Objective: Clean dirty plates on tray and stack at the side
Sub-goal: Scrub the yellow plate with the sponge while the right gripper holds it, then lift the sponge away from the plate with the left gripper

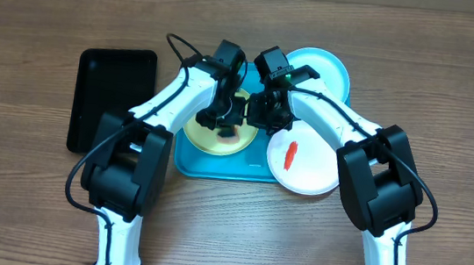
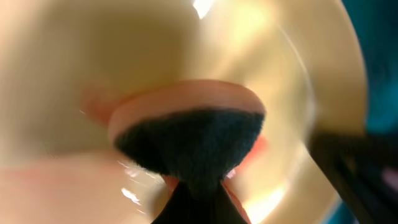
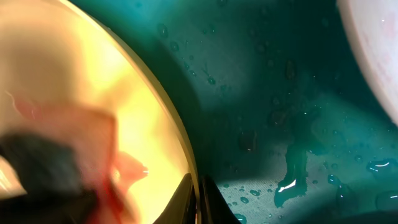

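Observation:
The yellow-green plate [image 1: 210,140] lies on the turquoise tray [image 1: 188,161]. My left gripper [image 1: 229,125] is shut on a sponge [image 2: 189,143], dark side up with a pink underside, and presses it on the plate [image 2: 56,56] amid a red smear. My right gripper [image 1: 261,117] is shut on the plate's rim [image 3: 186,155]; the plate's wet face [image 3: 68,74] shows red smear and the tray floor [image 3: 261,81] is wet. The white plate [image 1: 309,162] with a red smear overlaps the tray's right edge. The light blue plate [image 1: 327,69] lies behind it.
A smaller black tray [image 1: 113,97] lies on the wooden table at the left. The edge of the white plate [image 3: 379,50] shows at the top right of the right wrist view. Both arms cross over the tray's middle.

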Controlling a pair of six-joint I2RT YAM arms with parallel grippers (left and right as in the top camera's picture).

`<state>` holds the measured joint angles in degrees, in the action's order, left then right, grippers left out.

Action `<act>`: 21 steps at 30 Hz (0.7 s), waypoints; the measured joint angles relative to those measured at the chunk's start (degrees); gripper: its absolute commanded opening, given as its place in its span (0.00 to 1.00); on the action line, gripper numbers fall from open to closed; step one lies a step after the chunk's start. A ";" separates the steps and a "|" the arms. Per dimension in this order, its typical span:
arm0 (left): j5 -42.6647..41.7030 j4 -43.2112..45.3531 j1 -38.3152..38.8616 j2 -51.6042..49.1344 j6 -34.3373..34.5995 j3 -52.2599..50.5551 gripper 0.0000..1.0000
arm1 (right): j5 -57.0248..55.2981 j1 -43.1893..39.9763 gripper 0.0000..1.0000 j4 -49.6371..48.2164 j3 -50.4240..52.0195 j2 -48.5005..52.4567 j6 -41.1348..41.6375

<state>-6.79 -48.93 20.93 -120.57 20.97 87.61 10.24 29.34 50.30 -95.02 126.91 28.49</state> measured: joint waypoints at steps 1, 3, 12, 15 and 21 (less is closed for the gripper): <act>1.55 0.24 -0.26 0.00 0.61 0.11 0.04 | 0.00 0.00 0.04 0.00 0.00 0.00 -0.02; 5.53 -0.59 -1.11 -0.09 1.92 0.94 0.04 | 0.02 0.00 0.04 0.00 0.00 0.00 0.00; 13.70 -22.05 -6.51 -1.60 2.91 20.92 0.04 | 0.00 0.00 0.04 0.15 0.00 0.00 -0.02; 12.48 -28.98 -7.34 -1.60 1.25 28.92 0.04 | 0.15 0.00 0.04 0.33 0.00 0.00 -0.52; 9.77 -39.56 -7.48 -1.60 -2.10 40.46 0.04 | 0.50 -0.04 0.04 2.38 0.74 -1.16 -1.97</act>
<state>2.98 -88.49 13.45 -122.17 18.87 128.07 10.74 29.30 52.69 -94.28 125.75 26.52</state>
